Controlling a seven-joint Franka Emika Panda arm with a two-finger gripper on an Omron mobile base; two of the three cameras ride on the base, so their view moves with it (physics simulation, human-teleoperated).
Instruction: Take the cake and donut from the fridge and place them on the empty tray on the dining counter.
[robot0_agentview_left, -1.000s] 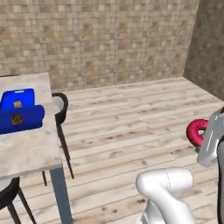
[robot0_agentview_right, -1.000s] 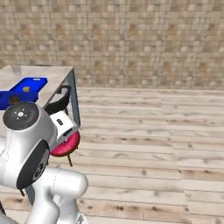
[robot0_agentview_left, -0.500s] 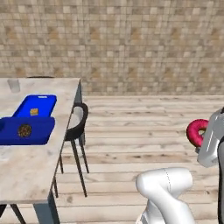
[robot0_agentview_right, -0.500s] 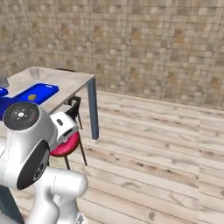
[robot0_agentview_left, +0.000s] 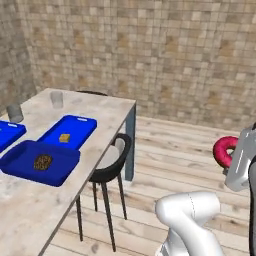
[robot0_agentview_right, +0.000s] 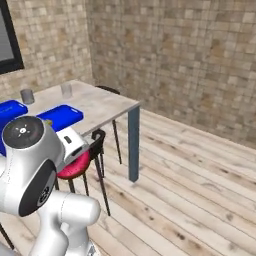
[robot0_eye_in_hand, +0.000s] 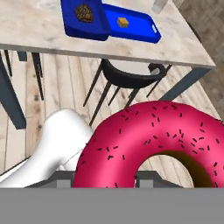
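We see the gripper (robot0_agentview_left: 231, 156) closed on the donut (robot0_eye_in_hand: 153, 144), well right of the dining counter (robot0_agentview_left: 100, 117), the cake (robot0_agentview_left: 64, 137) apparently on the empty tray (robot0_agentview_left: 80, 126)

arm: raised, elbow bent, off to the base's right
gripper (robot0_agentview_left: 231, 159): jaws clamped on donut (robot0_eye_in_hand: 153, 144)
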